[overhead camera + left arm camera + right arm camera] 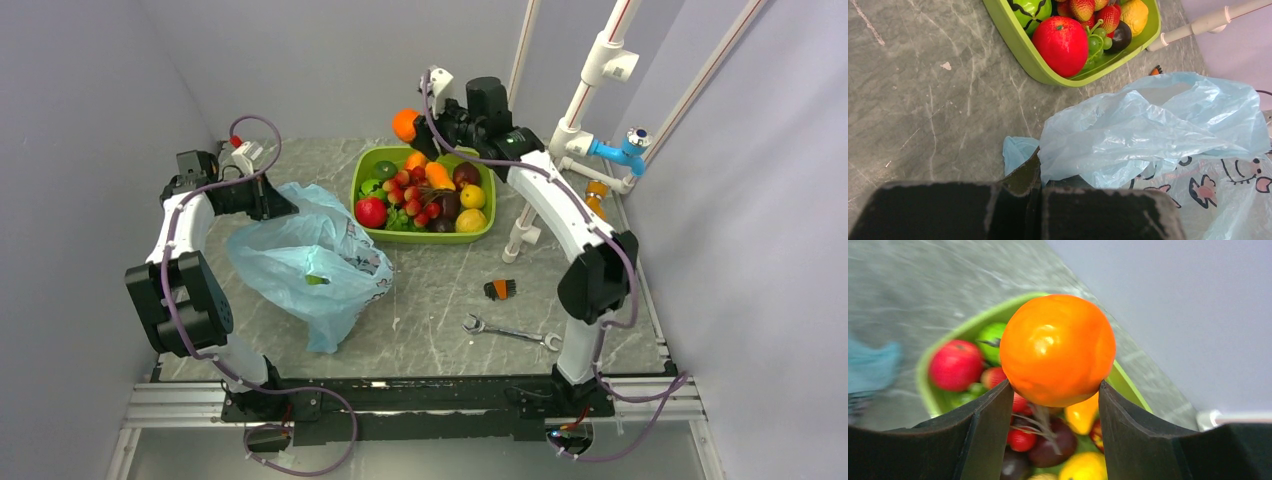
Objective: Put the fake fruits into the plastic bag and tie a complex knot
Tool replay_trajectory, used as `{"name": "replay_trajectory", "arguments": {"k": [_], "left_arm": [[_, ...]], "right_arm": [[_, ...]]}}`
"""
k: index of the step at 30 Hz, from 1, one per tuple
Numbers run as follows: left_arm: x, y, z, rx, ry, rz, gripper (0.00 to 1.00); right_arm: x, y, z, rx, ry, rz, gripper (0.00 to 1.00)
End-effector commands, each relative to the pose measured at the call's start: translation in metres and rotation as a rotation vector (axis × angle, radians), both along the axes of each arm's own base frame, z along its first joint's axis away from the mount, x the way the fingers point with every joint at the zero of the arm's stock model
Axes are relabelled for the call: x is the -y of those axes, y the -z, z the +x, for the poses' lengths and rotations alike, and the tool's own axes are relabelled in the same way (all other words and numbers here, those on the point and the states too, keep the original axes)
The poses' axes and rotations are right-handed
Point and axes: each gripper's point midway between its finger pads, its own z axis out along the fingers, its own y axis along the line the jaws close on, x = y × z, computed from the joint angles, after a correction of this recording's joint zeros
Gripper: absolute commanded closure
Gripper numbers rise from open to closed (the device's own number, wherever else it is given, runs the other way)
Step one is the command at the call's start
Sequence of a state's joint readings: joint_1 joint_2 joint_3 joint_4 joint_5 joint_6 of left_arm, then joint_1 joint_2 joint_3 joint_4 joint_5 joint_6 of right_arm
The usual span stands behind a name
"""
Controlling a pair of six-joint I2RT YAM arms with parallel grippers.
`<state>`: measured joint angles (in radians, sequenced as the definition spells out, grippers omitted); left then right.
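Loading step: right gripper clamps orange fruit above tray's far corner. Left gripper, closed, pinches plastic bag left of tray. Other fake fruits fill tray. Next, probably: carry orange fruit over bag mouth, release.

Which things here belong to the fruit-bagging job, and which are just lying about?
Job:
- plastic bag, pinched by the left gripper
- orange fruit, held in the right gripper
- other fake fruits, in the green tray

Lying about:
- wrench
- small orange-black item
- white pipe frame
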<state>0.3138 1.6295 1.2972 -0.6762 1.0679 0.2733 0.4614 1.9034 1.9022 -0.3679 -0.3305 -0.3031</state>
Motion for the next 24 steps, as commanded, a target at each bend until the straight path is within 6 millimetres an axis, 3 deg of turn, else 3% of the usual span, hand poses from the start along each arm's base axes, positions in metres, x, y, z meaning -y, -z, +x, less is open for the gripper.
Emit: {"name": "replay_trajectory", "arguments": {"k": [1, 3, 6, 8, 11, 16, 21, 24], "left_arm": [[0.006, -0.020, 0.005, 0.071, 0.019, 0.007, 1.00], [0.009, -0.022, 0.005, 0.067, 0.021, -0.007, 1.00], [0.012, -0.024, 0.005, 0.066, 0.024, -0.018, 1.00], [0.014, -0.025, 0.006, 0.068, 0.023, -0.025, 1.00], [0.015, -0.029, 0.007, 0.070, 0.018, -0.046, 1.00], [0.018, -0.033, 0.009, 0.070, 0.014, -0.075, 1.00], [0.018, -0.027, 0.008, 0.065, 0.014, -0.062, 1.00], [0.017, -0.023, 0.008, 0.063, 0.010, -0.060, 1.00]], "right_arm": [[-0.067, -0.080, -0.111, 0.029, -0.398, 0.182, 0.57], [-0.092, -0.088, -0.149, 0.052, -0.521, 0.195, 0.61], [-0.124, -0.078, -0.191, 0.063, -0.659, 0.174, 0.67], [-0.143, -0.065, -0.208, 0.069, -0.723, 0.149, 0.68], [-0.165, -0.044, -0.217, 0.104, -0.749, 0.125, 0.70], [-0.187, 0.023, -0.225, 0.069, -0.820, -0.026, 0.75], [-0.188, 0.086, -0.257, 0.128, -0.920, -0.186, 0.73], [-0.187, 0.128, -0.258, 0.122, -0.918, -0.317, 0.72]]}}
